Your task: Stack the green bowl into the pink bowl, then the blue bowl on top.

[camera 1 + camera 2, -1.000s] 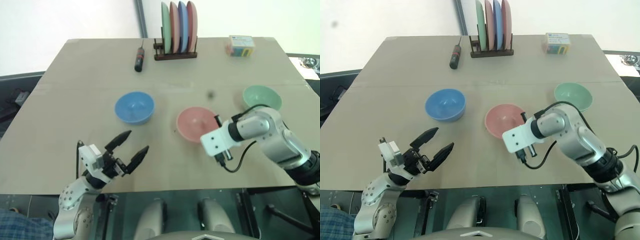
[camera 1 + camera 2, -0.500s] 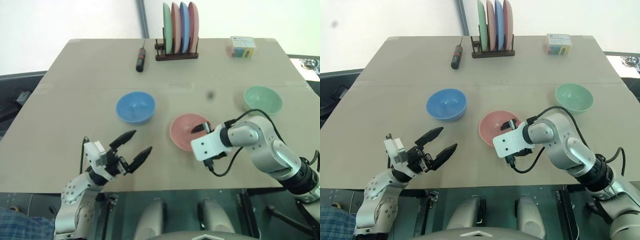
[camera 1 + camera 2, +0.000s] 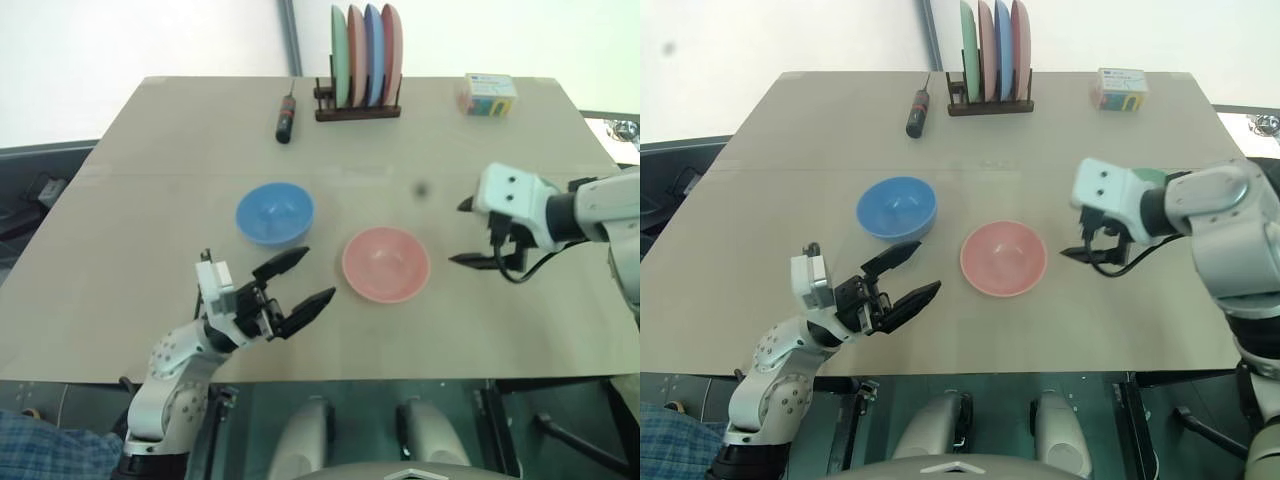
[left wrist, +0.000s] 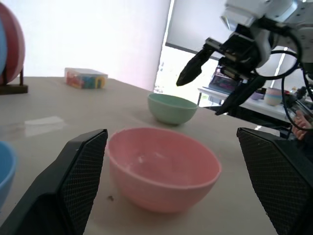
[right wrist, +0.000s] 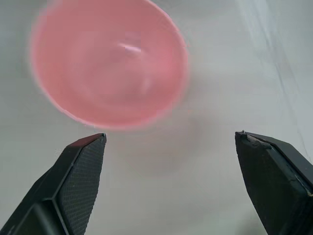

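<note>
Right arm nearest the green bowl, fingers apart, nothing held.

Left gripper (image 3: 296,279) gapes empty near the table's front edge; pink bowl (image 3: 386,263) mid-table, blue bowl (image 3: 275,213) beyond; right gripper (image 3: 468,233) hangs spread just before the green bowl (image 4: 172,108), largely hidden behind its wrist.

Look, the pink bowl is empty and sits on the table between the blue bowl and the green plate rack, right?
Nearly. The pink bowl is empty, but it sits between the blue bowl and the green bowl, not the rack. The left wrist view shows the green bowl just beyond it.
</note>
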You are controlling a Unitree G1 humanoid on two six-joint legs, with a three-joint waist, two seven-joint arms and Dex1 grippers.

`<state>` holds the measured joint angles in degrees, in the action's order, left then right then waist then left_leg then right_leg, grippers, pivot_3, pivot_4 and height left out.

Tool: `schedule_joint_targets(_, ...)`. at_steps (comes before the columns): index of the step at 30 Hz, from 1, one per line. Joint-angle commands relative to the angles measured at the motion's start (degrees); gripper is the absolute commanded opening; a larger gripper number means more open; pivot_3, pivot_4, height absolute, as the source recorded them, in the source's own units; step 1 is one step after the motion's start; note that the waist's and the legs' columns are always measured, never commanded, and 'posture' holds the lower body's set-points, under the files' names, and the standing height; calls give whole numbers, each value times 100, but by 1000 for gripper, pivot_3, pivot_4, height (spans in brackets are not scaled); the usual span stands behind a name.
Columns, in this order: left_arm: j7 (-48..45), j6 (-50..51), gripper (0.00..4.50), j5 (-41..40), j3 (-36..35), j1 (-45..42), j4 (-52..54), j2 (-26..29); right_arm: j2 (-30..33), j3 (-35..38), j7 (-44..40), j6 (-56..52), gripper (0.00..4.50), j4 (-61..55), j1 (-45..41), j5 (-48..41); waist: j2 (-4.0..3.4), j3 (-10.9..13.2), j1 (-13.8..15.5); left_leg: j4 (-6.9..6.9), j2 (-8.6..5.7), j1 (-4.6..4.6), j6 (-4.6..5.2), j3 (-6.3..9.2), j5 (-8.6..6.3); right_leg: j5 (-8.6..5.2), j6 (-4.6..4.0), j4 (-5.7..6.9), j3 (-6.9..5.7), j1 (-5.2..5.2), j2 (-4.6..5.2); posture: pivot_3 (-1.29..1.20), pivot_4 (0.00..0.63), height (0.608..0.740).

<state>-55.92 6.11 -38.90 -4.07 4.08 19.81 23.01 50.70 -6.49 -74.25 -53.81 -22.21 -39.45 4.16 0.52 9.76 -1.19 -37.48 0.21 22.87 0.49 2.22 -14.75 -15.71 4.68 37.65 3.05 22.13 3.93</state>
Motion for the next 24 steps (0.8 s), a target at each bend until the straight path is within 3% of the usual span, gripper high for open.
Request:
schedule_joint_targets(1,-9,68,4500,-127,68,-232,232,-8,124,310,709,35,4418,954,-225,52,1,1,14,0,-2,2,0,-1,0,0,0,0,0,0,2,0,150,740)
schedule_joint_targets(10,49,143,4500,-129,139,-397,229,-48,-305,132,1674,1193,4418,3771,-509,-54,0,2,16,0,-5,3,1,-15,1,0,1,0,6,2,1,0,150,740)
schedule_joint_targets(14,69,154,4500,-144,154,-362,255,-40,-521,-79,1957,2014,3242,5053,-722,118,0,2,14,-1,-5,3,1,-24,1,1,1,1,7,2,0,0,150,740)
schedule_joint_targets(17,99,165,4500,-146,136,-364,274,-30,-626,-203,2020,2440,1782,5626,-912,193,0,2,12,-1,-5,3,1,-27,1,1,1,1,7,2,0,0,150,740)
schedule_joint_targets(21,131,148,4500,-102,118,-301,317,6,-669,-260,1921,2659,243,5791,-1001,187,1,2,1,-1,-5,3,1,-25,1,1,2,2,9,2,-1,0,150,740)
schedule_joint_targets(22,140,144,4500,-95,116,-278,336,12,-668,-274,1892,2690,23,5770,-996,191,7,-2,2,-2,-4,-1,1,-23,1,1,2,3,11,1,-1,0,150,740)
schedule_joint_targets(24,172,148,4500,-99,100,-233,381,22,-603,-357,1739,2801,23,5496,-897,216,7,-2,13,-5,-2,-4,1,-22,1,1,2,1,0,-9,-4,0,150,740)
